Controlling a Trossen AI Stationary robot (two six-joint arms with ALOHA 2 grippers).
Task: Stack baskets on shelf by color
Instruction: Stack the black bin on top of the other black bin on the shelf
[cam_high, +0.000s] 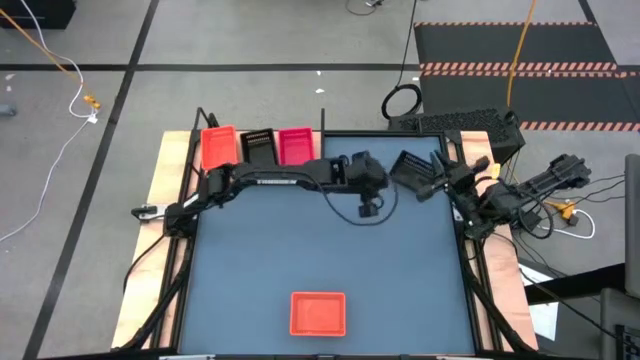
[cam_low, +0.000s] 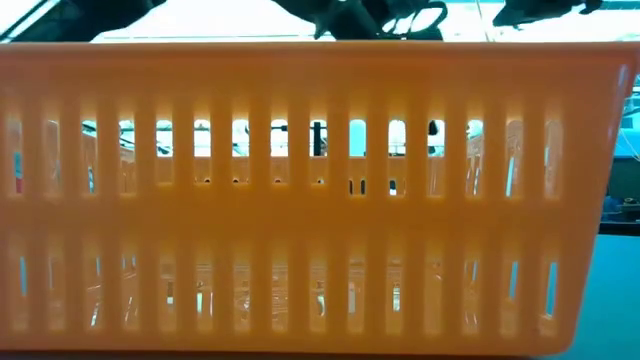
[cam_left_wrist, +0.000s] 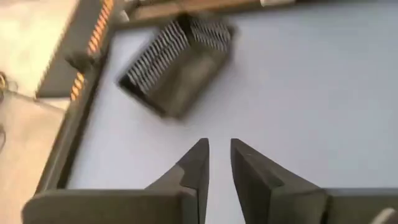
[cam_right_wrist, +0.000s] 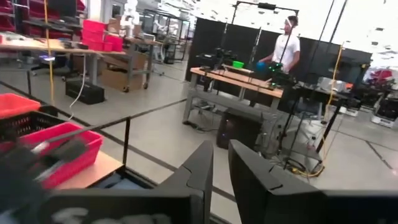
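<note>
Orange, black and pink-red baskets sit side by side on the shelf (cam_high: 190, 150) at the table's eleven o'clock: orange stack (cam_high: 218, 147), black stack (cam_high: 259, 147), pink-red stack (cam_high: 295, 145). A loose black basket (cam_high: 418, 170) lies at about one o'clock; another orange basket (cam_high: 318, 313) lies at six. The left gripper (cam_left_wrist: 219, 163) hovers above mid-table, fingers nearly together and gripping nothing. The right gripper (cam_right_wrist: 221, 163), just inside the table's right edge at two o'clock, shows narrowed, empty fingers.
</note>
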